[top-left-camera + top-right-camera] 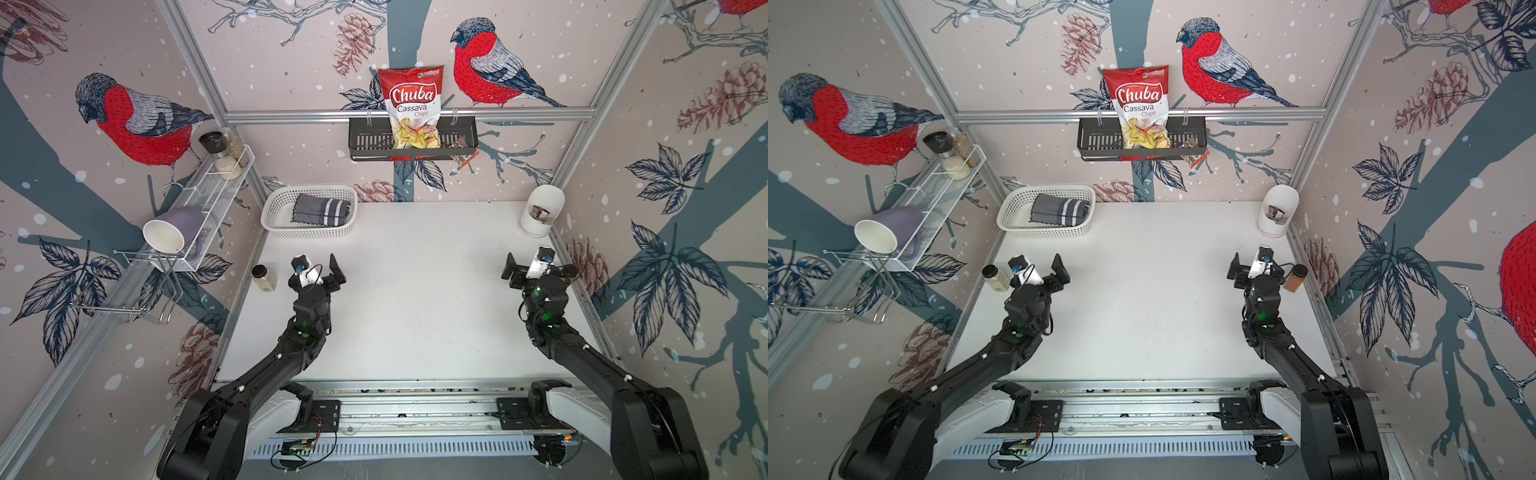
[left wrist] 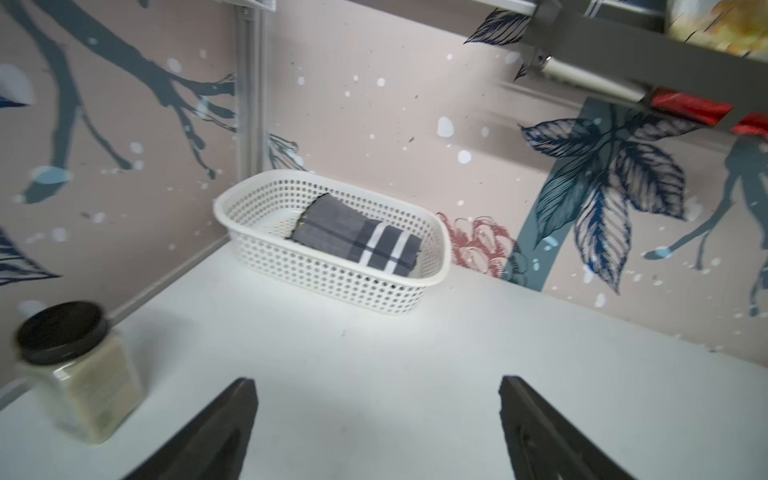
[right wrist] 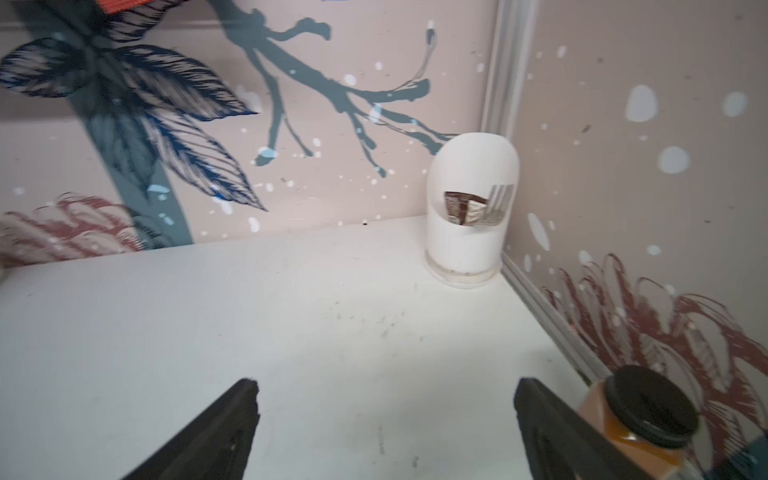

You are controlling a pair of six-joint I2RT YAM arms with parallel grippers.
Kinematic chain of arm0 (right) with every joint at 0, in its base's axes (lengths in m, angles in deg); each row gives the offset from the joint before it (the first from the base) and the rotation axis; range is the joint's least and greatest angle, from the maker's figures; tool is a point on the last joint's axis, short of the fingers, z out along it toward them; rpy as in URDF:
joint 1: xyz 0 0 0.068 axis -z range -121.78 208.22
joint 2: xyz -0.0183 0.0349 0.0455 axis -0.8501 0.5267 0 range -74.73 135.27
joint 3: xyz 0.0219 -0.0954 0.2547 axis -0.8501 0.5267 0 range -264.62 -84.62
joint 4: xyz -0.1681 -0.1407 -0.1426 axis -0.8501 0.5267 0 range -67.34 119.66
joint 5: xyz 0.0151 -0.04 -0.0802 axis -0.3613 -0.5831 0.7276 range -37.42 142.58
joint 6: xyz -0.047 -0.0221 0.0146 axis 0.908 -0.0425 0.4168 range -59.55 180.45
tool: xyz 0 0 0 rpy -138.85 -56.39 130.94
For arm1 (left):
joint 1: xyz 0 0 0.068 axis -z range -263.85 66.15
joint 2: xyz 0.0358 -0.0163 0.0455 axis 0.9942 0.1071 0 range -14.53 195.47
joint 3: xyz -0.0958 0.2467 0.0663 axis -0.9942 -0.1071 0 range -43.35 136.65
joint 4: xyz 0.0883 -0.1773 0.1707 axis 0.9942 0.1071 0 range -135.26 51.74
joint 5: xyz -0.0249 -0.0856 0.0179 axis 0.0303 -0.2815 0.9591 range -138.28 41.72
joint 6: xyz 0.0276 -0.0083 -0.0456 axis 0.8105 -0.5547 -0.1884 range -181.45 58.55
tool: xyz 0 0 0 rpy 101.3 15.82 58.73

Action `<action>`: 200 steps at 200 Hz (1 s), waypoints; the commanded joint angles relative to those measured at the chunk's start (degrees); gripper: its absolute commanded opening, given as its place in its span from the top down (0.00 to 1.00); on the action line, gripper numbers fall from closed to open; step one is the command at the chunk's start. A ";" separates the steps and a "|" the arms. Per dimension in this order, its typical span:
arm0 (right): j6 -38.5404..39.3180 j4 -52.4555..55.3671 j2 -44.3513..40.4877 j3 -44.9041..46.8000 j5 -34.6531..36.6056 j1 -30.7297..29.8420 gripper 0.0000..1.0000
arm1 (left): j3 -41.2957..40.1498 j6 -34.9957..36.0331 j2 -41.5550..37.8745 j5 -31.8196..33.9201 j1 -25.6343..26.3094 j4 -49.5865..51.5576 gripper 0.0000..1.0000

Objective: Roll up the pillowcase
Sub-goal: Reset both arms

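In both top views the single pillowcase (image 1: 322, 210) lies as a compact bundle inside the one white basket (image 1: 309, 236) at the far left corner of the table (image 1: 415, 291), its long axis running along the basket's length, roughly parallel to the back wall. The left pincer (image 1: 318, 270) hangs released just short of the basket and is clearly the nearer of the two. The right pincer (image 1: 1256, 268), also released and empty, is well apart across the table. The left wrist view puts the pillowcase (image 2: 357, 241) straight ahead of the spread jaws and beyond them, lying crosswise to the approach, with one pale jar (image 2: 79, 374) beside the pincer. The right wrist view shows no cloth, only one white canister (image 3: 471, 208) in the far corner and one orange jar (image 3: 640, 419) just beside the open jaws. That makes two jars on the table.
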 commanded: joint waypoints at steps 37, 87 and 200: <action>-3.28 -16.82 10.18 5.30 -8.03 5.48 0.00 | -9.91 9.94 2.03 2.24 -11.52 -16.98 0.05; -0.28 -29.31 24.00 5.28 -14.82 6.51 0.00 | -12.73 3.98 19.01 -14.39 -21.56 -39.37 0.06; 0.06 -30.35 24.94 6.11 -11.53 5.09 0.00 | -0.07 9.51 31.52 -13.55 -17.60 -29.27 0.03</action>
